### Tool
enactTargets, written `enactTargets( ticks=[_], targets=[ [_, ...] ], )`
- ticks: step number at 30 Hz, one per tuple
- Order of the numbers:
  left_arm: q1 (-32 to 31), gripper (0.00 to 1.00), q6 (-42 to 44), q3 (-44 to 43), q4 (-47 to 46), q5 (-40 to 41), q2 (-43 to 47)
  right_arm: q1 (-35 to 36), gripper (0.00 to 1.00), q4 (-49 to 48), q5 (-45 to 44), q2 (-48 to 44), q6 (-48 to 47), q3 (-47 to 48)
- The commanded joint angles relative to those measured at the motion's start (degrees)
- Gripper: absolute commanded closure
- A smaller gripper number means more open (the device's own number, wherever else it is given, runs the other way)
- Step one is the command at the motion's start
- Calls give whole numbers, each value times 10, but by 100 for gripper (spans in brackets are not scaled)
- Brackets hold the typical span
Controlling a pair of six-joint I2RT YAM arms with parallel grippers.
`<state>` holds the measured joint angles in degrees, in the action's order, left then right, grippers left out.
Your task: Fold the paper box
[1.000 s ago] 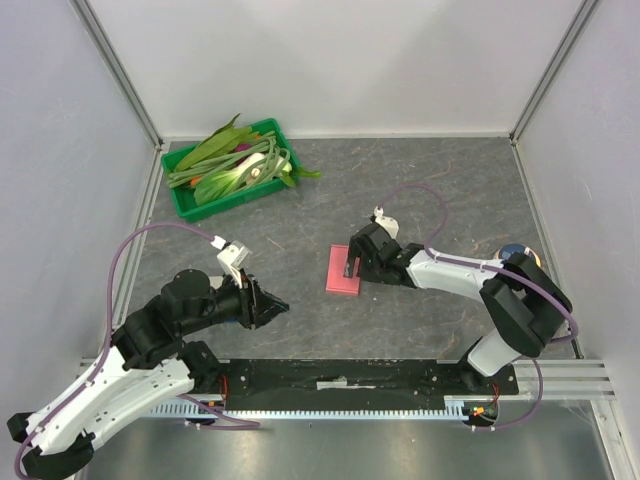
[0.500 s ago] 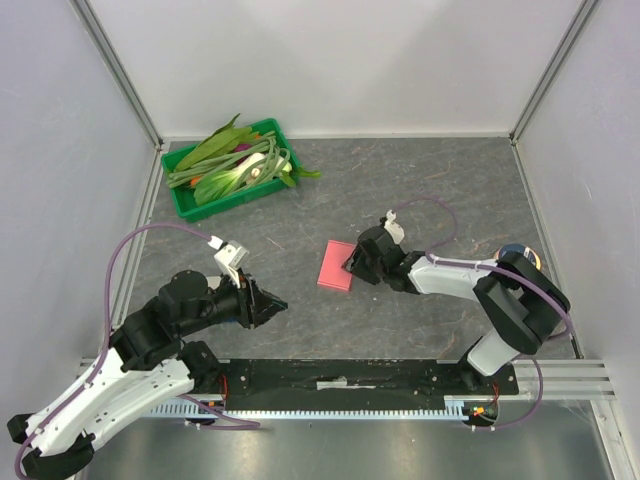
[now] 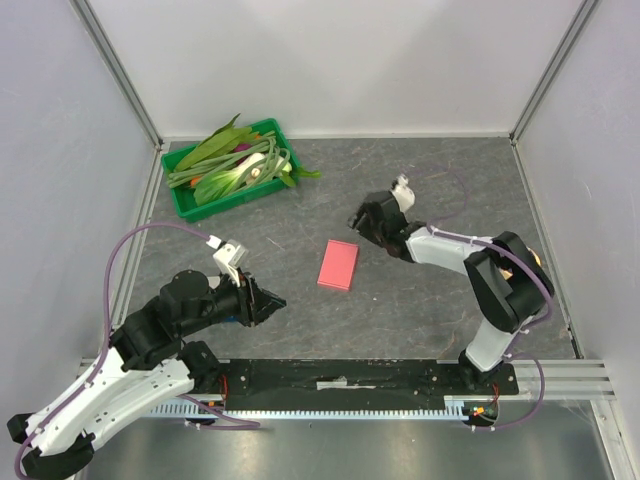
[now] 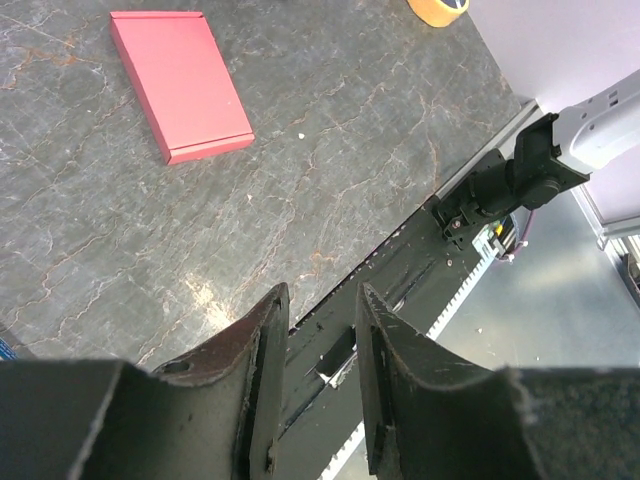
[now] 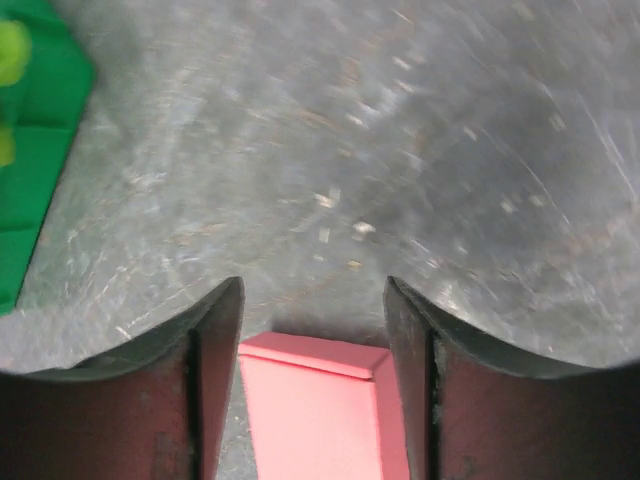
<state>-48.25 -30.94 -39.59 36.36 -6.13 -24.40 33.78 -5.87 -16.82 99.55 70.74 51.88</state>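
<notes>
The paper box (image 3: 338, 264) is a pink-red flat rectangle lying on the grey table near the middle. It shows in the left wrist view (image 4: 180, 85) at the top left, and in the right wrist view (image 5: 315, 410) low between the fingers. My right gripper (image 3: 357, 221) is open and empty, just beyond the box's far right corner and not touching it; its own view (image 5: 313, 300) shows the jaws apart. My left gripper (image 3: 279, 300) is open and empty, left of the box near the table's front edge, as in its own view (image 4: 320, 300).
A green tray (image 3: 184, 198) full of green vegetables stands at the back left; its corner shows in the right wrist view (image 5: 30, 170). An orange tape roll (image 4: 437, 8) lies at the right. The black front rail (image 3: 340, 375) runs along the near edge.
My right gripper has left the box and moved straight back. The box slid slightly left and now lies free. The left arm has barely moved.
</notes>
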Motion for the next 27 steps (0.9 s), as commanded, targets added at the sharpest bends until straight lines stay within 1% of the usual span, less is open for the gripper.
enactTargets(
  ticks=[1,2,3,4,5,6,8,9,10,11,12,13,15,17,19,23,27],
  targets=[
    [-1,60,12,-22,-9,10,-1,17,22,79,-14,-61,-315,95],
    [0,60,16,-21,-9,11,1,18,19,135,0,-66,-380,118],
    [0,60,17,-21,-9,14,6,24,17,153,47,-72,-436,125],
    [-1,59,19,-22,-10,18,9,28,15,176,78,-69,-543,145],
    [0,59,19,-22,-10,23,15,36,15,244,102,-66,-583,158],
    [0,59,18,-22,-10,30,28,69,14,271,87,-60,-612,168],
    [0,57,11,-21,-12,59,46,112,14,325,72,-54,-674,182],
    [0,57,7,-21,-12,68,69,157,14,335,28,-46,-683,185],
    [0,56,4,-22,-12,98,80,180,14,339,-2,-40,-685,185],
    [0,56,-3,-22,-10,109,95,198,14,347,-17,-35,-696,184],
    [0,55,-6,-22,-11,126,109,231,16,347,-37,-23,-699,183],
    [0,55,-8,-24,-10,133,135,248,16,347,-76,-18,-700,180],
    [-1,55,-6,-27,-6,140,153,294,17,334,-119,-14,-703,173],
    [0,55,-1,-37,8,141,161,321,18,317,-141,-15,-726,163],
    [-1,55,3,-47,20,142,155,330,18,307,-141,-7,-739,154],
    [0,54,0,-50,36,144,158,344,19,301,-167,43,-761,146],
    [0,52,-1,-54,42,154,161,349,21,288,-234,74,-761,147]
  ],
)
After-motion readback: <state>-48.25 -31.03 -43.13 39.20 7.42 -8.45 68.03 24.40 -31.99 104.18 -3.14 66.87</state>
